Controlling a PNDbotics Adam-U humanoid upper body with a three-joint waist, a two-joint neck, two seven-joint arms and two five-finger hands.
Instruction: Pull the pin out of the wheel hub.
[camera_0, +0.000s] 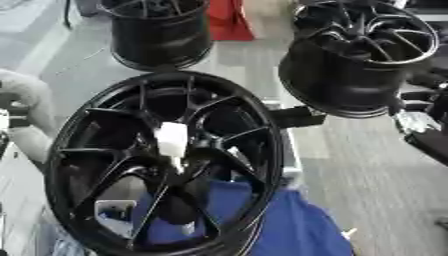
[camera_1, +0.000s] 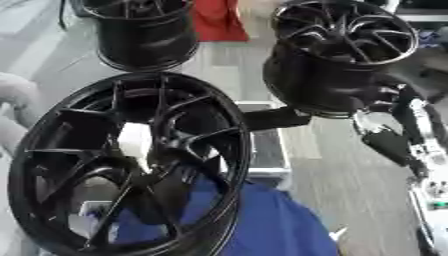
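A large black wheel hub (camera_0: 166, 165) fills the foreground with a white pin (camera_0: 171, 140) standing at its centre (blue cloth (camera_0: 297, 225) beneath), the robot's right hand (camera_1: 389, 142) beside it, fingers unclear, two more black wheels (camera_0: 359, 60) behind.

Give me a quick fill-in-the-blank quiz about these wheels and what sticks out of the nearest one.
1. All the wheel rims on view are ____ in colour.
2. The pin at the centre of the nearest wheel hub is ____.
3. Behind the nearest wheel, ____ more rims stand farther away.
4. The cloth under the nearest wheel is ____.

Missing words: black; white; two; blue
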